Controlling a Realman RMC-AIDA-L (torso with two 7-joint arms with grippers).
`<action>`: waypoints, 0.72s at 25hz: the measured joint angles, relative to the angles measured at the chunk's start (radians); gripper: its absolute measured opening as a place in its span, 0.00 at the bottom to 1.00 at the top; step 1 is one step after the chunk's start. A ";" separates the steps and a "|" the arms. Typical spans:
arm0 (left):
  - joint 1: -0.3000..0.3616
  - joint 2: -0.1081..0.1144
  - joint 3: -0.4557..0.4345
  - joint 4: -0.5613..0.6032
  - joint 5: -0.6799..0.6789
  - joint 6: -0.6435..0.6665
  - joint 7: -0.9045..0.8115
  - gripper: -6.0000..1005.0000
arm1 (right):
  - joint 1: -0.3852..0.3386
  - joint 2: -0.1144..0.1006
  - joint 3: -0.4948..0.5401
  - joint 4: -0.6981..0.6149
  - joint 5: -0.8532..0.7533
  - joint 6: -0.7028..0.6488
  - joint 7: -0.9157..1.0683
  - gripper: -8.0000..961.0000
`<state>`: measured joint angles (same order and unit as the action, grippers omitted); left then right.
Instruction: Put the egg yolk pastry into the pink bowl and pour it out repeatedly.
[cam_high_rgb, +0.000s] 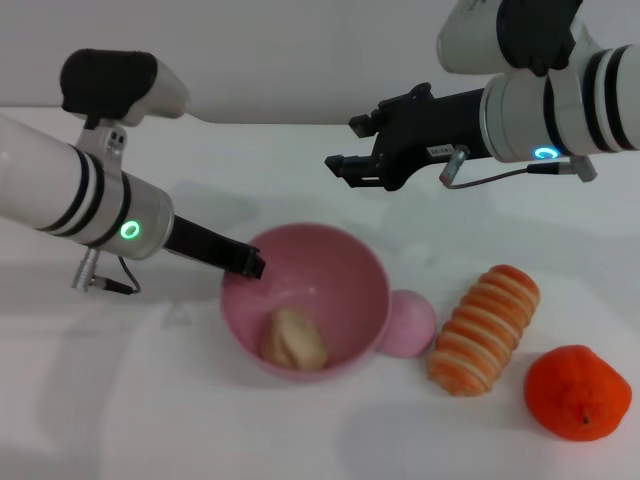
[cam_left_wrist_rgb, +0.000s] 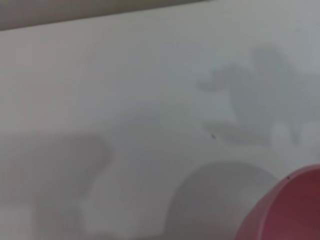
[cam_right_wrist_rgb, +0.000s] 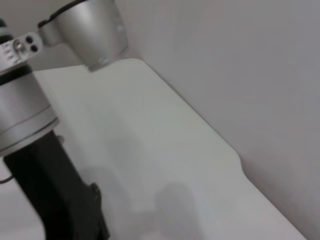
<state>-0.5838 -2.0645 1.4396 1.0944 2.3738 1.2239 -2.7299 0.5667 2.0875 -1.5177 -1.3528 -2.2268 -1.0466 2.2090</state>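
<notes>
The pink bowl (cam_high_rgb: 318, 300) sits on the white table in the middle of the head view, its mouth tipped toward the camera. The egg yolk pastry (cam_high_rgb: 294, 340) lies inside it at the bottom. My left gripper (cam_high_rgb: 246, 263) is at the bowl's left rim and is shut on it. My right gripper (cam_high_rgb: 348, 146) hangs open and empty in the air behind and above the bowl. A part of the bowl (cam_left_wrist_rgb: 292, 210) shows in a corner of the left wrist view.
A small pink ball (cam_high_rgb: 411, 322) touches the bowl's right side. A long orange-and-cream striped bread (cam_high_rgb: 486, 328) lies right of it, and an orange fruit (cam_high_rgb: 578, 392) at the front right. The right wrist view shows the left arm (cam_right_wrist_rgb: 30, 125) over the table.
</notes>
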 joint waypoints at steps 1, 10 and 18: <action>0.000 -0.001 0.010 -0.001 0.004 -0.003 -0.005 0.06 | -0.001 0.001 0.000 0.001 0.000 0.004 -0.006 0.57; 0.018 0.002 -0.042 0.000 -0.007 -0.022 -0.010 0.14 | -0.009 0.002 0.001 0.020 0.001 0.021 -0.021 0.57; 0.044 0.008 -0.249 0.014 -0.156 -0.003 0.114 0.52 | -0.027 0.003 0.024 0.027 0.014 0.033 -0.022 0.57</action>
<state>-0.5396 -2.0570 1.1904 1.1087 2.2173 1.2211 -2.6161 0.5399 2.0908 -1.4934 -1.3259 -2.2127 -1.0134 2.1874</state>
